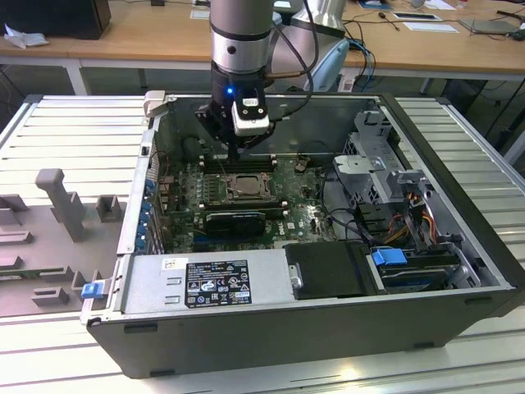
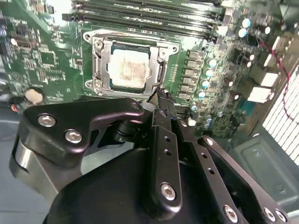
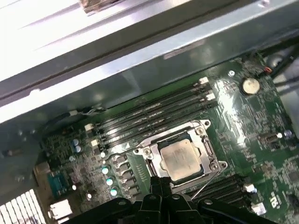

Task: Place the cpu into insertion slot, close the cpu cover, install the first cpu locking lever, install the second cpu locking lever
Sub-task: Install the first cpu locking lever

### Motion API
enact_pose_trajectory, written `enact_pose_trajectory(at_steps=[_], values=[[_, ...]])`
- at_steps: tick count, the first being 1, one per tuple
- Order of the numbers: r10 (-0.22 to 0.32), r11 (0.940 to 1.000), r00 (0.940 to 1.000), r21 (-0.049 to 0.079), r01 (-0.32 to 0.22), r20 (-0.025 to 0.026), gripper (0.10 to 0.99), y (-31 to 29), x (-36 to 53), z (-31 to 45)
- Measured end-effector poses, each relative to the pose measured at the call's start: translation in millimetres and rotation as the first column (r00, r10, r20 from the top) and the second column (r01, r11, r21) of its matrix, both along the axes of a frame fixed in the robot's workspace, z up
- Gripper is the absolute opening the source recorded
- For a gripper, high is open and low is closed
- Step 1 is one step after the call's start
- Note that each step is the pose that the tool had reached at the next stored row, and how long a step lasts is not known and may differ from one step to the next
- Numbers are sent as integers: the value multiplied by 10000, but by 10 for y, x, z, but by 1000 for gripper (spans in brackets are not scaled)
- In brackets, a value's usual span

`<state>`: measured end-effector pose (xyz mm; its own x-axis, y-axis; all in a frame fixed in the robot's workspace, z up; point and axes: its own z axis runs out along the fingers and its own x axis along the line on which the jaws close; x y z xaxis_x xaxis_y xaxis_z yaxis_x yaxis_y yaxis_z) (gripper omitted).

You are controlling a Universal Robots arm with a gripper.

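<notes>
Silvery cpu (image 2: 130,70) in insertion slot (image 2: 96,83), cpu cover (image 2: 107,70) down; tool (image 2: 162,95) beside

Room light from above brightens the bench (image 1: 66,123), while the computer case's (image 1: 328,328) inside sits dim. The bench glares white in the first wrist view; the black tool (image 2: 161,95) lies shadowed in the second wrist view.

Open case (image 1: 246,336), laid on a ribbed table (image 1: 74,123). Listed inside the case: green board (image 1: 303,215), memory slots (image 3: 154,114), coin cell (image 3: 251,85), labelled power supply (image 1: 205,283), drive cage (image 1: 385,176). Seen outside the case: grey fixtures (image 1: 61,205), wooden desk (image 1: 148,33).
</notes>
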<state>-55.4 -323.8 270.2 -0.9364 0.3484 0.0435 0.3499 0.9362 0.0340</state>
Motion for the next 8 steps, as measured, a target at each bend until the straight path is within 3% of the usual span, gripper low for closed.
enact_pose_trajectory(at_steps=[1, 2, 3, 5, 8], values=[[326, 9995, 9995, -4, -326, 26, 106, 0, 0, -3], [482, 9988, 9988, -5, -482, 130, 106, 0, 0, -9], [1072, 9942, 9941, -12, -1072, 173, 106, 0, 0, -18], [1592, 9873, 9871, -19, -1592, 199, 106, 0, 0, -29], [2188, 9758, 9752, -47, -2188, 348, 106, 0, 0, -48]])
